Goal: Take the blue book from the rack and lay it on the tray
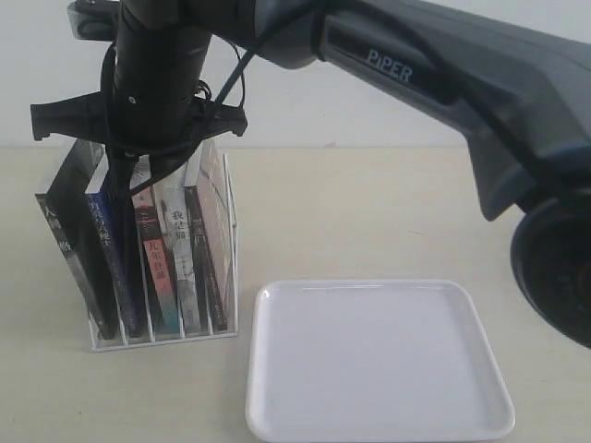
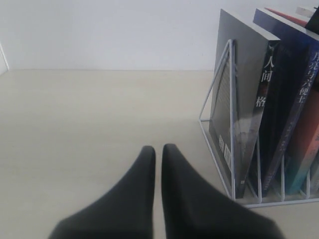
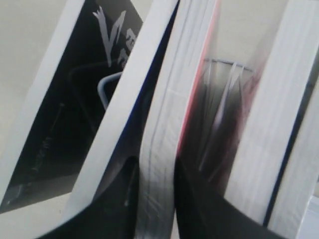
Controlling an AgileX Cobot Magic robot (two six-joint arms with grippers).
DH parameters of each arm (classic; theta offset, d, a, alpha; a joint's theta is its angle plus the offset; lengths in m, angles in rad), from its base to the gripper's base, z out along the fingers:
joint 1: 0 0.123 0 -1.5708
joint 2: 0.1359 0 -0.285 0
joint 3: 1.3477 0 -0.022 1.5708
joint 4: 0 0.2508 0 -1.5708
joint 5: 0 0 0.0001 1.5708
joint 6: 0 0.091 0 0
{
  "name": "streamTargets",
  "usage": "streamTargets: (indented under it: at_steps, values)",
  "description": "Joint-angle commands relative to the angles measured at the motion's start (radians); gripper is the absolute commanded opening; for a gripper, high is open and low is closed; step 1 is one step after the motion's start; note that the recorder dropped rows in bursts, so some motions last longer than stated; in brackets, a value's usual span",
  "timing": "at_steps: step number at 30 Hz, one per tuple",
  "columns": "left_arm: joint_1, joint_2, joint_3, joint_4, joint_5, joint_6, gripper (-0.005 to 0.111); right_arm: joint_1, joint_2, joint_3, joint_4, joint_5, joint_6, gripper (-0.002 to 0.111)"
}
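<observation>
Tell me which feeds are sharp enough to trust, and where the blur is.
Left wrist view: rack and spine lettering sharp, left hand soft. Right wrist view: too close, page edges beside the right hand smeared. Exterior view: rack slightly soft, tray evenly lit.

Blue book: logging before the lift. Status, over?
Left gripper shut, empty, beside the rack. Right gripper in the rack, astride one page block; grip unconfirmed. Blue book in its slot, black book and pink-spined book close alongside.
</observation>
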Motion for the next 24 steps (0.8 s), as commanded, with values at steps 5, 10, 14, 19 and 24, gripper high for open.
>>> streamTargets:
  at_steps: [5,10,14,19,24]
  values:
    - [0.000,-0.003,0.003,0.001,-0.007,-0.002,0.004,0.001,-0.026,-0.004,-0.017,-0.023,-0.002,0.000]
    - [0.000,-0.003,0.003,0.001,-0.007,-0.002,0.004,0.001,-0.061,-0.004,-0.031,-0.026,0.007,0.000]
    - [0.000,-0.003,0.003,0.001,-0.007,-0.002,0.004,0.001,-0.079,-0.004,-0.046,-0.023,0.016,0.000]
    - [0.000,-0.003,0.003,0.001,-0.007,-0.002,0.004,0.001,-0.085,-0.004,-0.048,-0.025,0.020,0.000]
    - [0.000,-0.003,0.003,0.001,-0.007,-0.002,0.004,0.001,-0.085,-0.004,-0.050,-0.027,0.022,0.000]
